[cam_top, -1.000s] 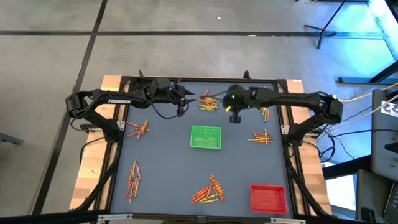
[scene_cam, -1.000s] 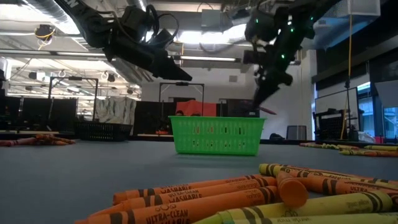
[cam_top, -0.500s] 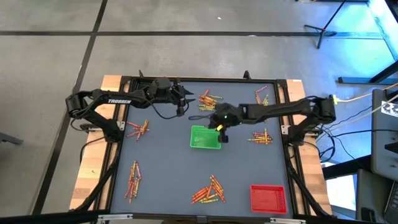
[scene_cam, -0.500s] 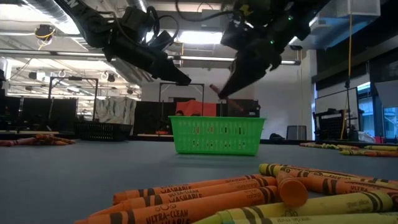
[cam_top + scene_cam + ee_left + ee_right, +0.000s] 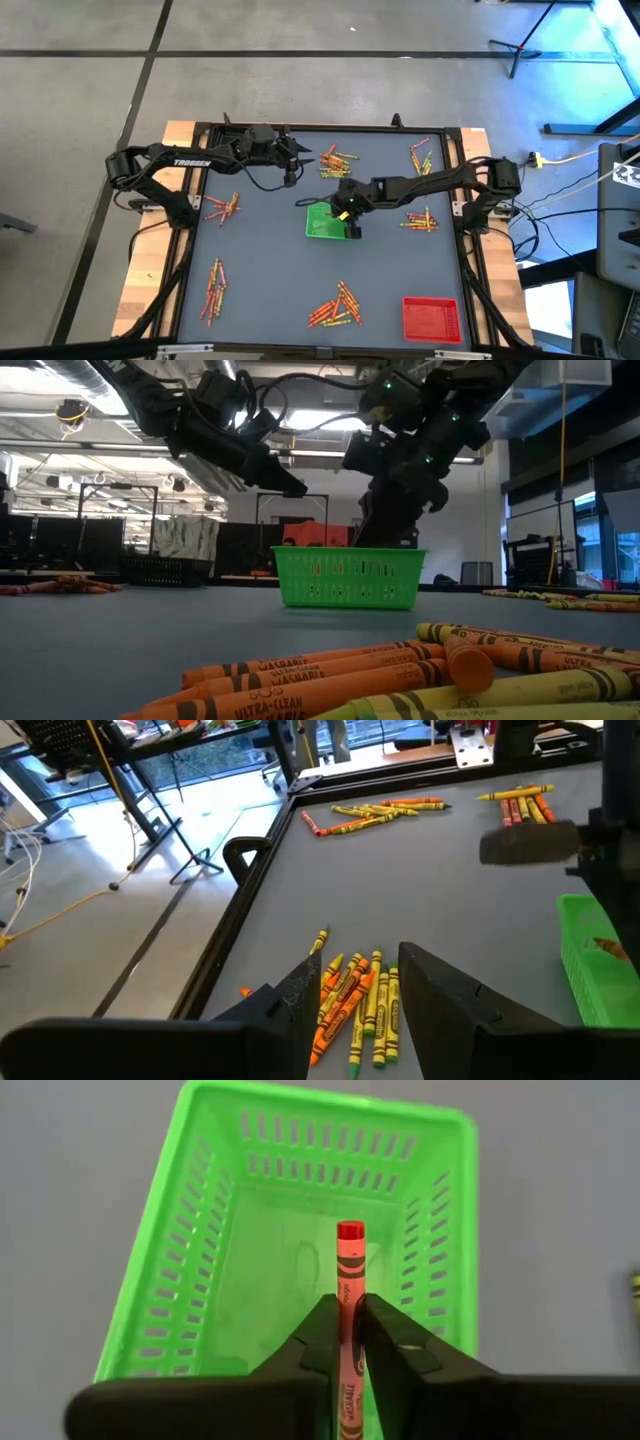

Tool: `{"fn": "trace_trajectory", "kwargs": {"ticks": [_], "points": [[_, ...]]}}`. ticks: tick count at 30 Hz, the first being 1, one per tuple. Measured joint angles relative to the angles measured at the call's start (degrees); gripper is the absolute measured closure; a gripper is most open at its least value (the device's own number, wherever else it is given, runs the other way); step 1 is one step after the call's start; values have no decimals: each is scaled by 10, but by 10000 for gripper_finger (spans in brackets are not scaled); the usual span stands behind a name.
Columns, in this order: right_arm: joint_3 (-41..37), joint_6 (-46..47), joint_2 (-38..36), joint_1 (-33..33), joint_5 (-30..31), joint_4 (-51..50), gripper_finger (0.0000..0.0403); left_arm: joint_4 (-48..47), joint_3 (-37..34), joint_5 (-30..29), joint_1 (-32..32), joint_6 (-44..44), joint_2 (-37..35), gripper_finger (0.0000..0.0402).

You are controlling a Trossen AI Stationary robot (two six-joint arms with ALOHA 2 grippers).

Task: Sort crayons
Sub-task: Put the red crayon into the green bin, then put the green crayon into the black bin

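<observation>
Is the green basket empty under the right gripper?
Looks empty: the green basket shows a bare floor; the red crayon sits between the right gripper's fingers, above it.

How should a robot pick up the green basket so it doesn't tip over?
Take it by the top edge of one side wall, coming straight down from above. The green basket stands upright and open at the top, with thin slotted walls, so a pincer finger can probably go on each side of a wall. The long walls look easiest. Right now the right pincer hangs over it with a red crayon.
</observation>
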Motion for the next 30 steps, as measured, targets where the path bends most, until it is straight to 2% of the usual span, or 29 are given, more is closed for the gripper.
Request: {"fn": "trace_trajectory", "kwargs": {"ticks": [6,10,13,18,24,30], "points": [[0,19,-8,-1,0,-10,288,0,0,0,-1,-1,0,282],[0,18,-54,-1,0,-56,241,0,0,0,-5,0,0,282],[0,15,-105,-1,11,-118,222,0,0,-1,-7,0,0,282],[0,-2,-202,-11,83,-216,215,0,0,-2,-7,0,0,282],[0,-20,-284,-103,147,-300,215,1,0,-2,-7,0,0,282],[0,-72,-297,-245,157,-321,214,1,0,-2,-7,0,0,282]]}}
